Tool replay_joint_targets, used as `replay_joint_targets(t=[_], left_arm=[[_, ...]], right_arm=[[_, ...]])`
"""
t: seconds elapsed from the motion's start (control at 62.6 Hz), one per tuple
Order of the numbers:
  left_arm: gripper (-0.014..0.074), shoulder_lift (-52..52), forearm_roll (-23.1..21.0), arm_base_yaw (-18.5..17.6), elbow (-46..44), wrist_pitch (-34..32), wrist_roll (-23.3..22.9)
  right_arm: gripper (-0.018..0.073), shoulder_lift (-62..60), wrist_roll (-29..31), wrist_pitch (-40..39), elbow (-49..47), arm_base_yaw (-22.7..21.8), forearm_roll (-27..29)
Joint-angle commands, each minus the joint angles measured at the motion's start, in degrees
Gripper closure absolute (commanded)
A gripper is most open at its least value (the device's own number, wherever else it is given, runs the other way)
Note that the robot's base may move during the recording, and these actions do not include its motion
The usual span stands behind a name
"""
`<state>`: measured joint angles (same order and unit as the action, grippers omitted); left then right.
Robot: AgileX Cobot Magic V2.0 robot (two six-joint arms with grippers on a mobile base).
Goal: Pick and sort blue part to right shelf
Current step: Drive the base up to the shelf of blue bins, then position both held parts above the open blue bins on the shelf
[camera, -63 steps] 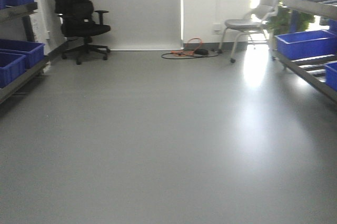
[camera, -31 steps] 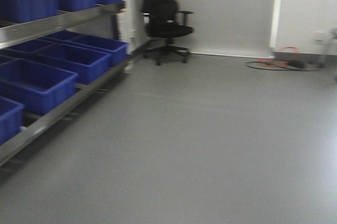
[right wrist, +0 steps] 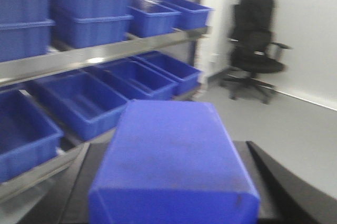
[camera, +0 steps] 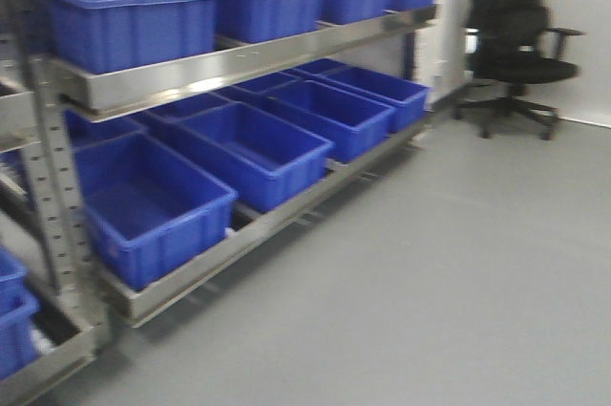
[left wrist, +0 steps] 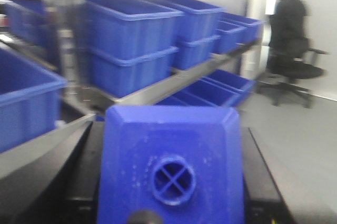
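Note:
In the left wrist view, a blue part (left wrist: 169, 134) with a round cross-shaped hole fills the space between my left gripper's (left wrist: 169, 176) black fingers (left wrist: 79, 174). In the right wrist view, a plain blue block (right wrist: 171, 145) sits between my right gripper's (right wrist: 174, 187) black fingers (right wrist: 276, 184). Both grippers look shut on their blue parts. Neither gripper shows in the front view. That view faces a metal shelf (camera: 220, 67) on the left that holds blue bins (camera: 143, 201). The right shelf is out of view.
Several open blue bins (camera: 253, 143) line the lower rack, and stacked bins (camera: 129, 19) stand on the upper level. A perforated steel upright (camera: 52, 186) stands near left. A black office chair (camera: 516, 43) is at the far right. Grey floor (camera: 458, 263) spreads to the right.
The front view has swung left: from the open floor with shelves at both edges, past the black chair, to the left shelf close up.

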<state>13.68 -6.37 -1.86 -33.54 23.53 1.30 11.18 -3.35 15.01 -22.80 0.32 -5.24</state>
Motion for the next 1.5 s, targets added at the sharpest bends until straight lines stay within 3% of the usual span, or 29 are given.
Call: replay_joint_targets(t=[0.0, 1.486], left_arm=[[0.0304, 0.9, -0.3, 0.0, -1.5, -4.7, 0.0], [0.0305, 0.9, -0.3, 0.0, -1.5, -4.7, 0.0]], right_arm=[[0.0131, 0.5, 0.6, -5.3, -1.6, -0.3, -0.5], [0.0131, 0.5, 0.6, -5.3, -1.6, -0.3, -0.5]])
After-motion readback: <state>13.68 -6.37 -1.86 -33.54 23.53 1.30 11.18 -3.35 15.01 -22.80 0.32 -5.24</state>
